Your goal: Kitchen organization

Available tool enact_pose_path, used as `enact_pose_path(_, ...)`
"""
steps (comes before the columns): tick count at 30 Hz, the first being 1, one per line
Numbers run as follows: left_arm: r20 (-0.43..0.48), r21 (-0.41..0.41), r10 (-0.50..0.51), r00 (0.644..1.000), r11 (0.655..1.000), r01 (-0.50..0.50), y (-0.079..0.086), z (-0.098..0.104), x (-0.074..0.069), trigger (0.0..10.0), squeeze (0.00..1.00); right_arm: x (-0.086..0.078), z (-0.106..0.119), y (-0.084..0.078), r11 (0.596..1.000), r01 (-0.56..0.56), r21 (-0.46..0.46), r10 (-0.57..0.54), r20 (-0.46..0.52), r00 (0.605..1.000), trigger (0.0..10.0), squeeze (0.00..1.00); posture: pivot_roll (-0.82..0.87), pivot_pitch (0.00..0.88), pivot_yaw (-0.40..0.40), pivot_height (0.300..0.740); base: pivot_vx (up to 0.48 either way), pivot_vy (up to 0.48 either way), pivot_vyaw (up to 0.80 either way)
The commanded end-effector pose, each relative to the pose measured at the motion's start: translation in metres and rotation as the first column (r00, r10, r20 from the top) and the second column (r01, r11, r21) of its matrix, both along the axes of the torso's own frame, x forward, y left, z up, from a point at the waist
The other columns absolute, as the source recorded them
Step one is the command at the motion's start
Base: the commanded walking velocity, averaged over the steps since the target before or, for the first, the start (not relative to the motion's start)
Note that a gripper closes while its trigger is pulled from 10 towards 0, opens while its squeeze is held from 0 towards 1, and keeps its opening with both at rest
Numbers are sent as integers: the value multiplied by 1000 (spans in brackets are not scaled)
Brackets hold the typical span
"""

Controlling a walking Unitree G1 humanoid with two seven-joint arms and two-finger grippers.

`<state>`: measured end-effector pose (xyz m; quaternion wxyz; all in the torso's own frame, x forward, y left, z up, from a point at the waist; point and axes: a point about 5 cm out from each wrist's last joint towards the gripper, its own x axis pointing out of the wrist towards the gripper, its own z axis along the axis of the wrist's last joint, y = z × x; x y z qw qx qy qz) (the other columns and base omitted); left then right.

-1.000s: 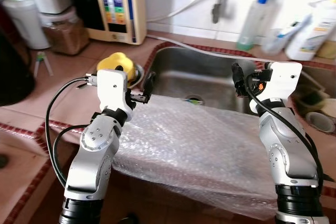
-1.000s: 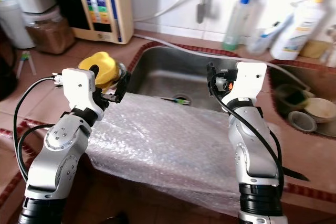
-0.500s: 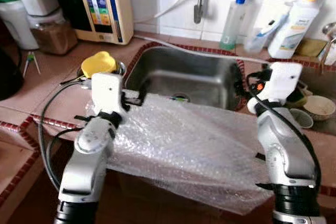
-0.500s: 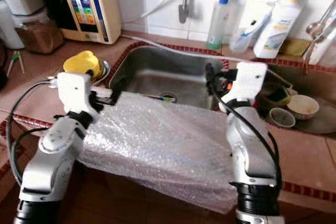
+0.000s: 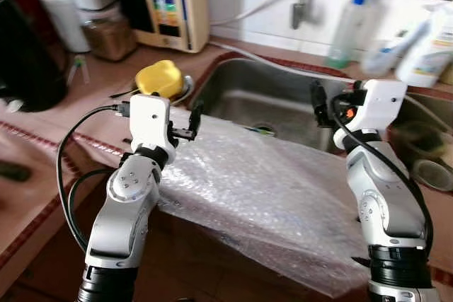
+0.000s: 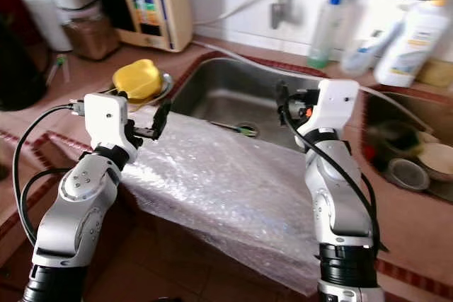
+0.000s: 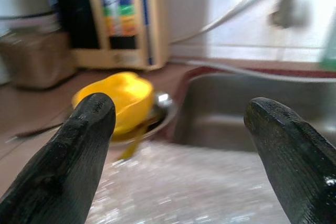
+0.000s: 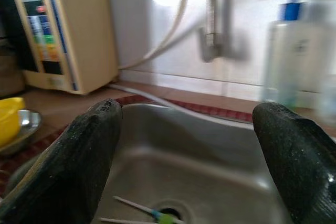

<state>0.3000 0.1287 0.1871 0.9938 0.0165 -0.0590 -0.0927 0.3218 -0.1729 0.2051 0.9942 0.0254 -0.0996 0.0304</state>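
Note:
A sheet of bubble wrap (image 5: 269, 189) lies draped over the counter's front edge and hangs down before the steel sink (image 5: 233, 93). My left gripper (image 5: 192, 119) hovers open over the wrap's left far corner, holding nothing. Beyond it, a yellow lid-like object (image 7: 118, 100) rests on a metal dish beside the sink. Over the sink's right front edge my right gripper (image 5: 318, 106) stands open and empty, facing the basin. A thin stick with a green tip (image 8: 152, 214) lies by the drain.
A beige wall appliance (image 5: 173, 1) and a jar of brown stuff (image 5: 110, 33) stand at the back left, with a dark bulky object (image 5: 25, 61) at the far left. Bottles (image 5: 348, 26) line the back right. Small bowls (image 5: 428, 171) sit right of the sink.
The whole picture has shifted, so the camera has moved. Both grippers stay open, the left above the wrap and the right above the sink, in much the same pose, and nothing was taken hold of.

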Motion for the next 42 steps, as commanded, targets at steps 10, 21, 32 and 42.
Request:
enact_pose_path(10, -18, 62, 25, 1000, 998, -24, 0, -4, 1, 10000, 0, 1, 5, 0, 1000, 8, 13, -8, 16, 1000, 10000, 0, -49, 99, 10, 740, 0, 0, 221)
enact_pose_path(21, -16, 33, 80, 997, 996, -80, 6, -3, 4, 10000, 0, 1, 6, 3, 1000, -19, -5, 19, 18, 1000, 10000, 0, -47, 95, 1, 740, 0, 0, 0)
enact_pose_path(32, -20, -15, 61, 998, 998, -61, 1, -4, 3, 10000, 0, 1, 7, 11, 997, -66, -42, 67, 32, 997, 10000, 0, -48, 98, -10, 740, 0, 0, 0)
enact_pose_path(42, -12, -38, 56, 998, 998, -57, 0, -3, 2, 10000, 0, 0, 7, 14, 996, -82, -43, 84, 34, 996, 10000, 0, -53, 100, -19, 740, 25, 0, 0)
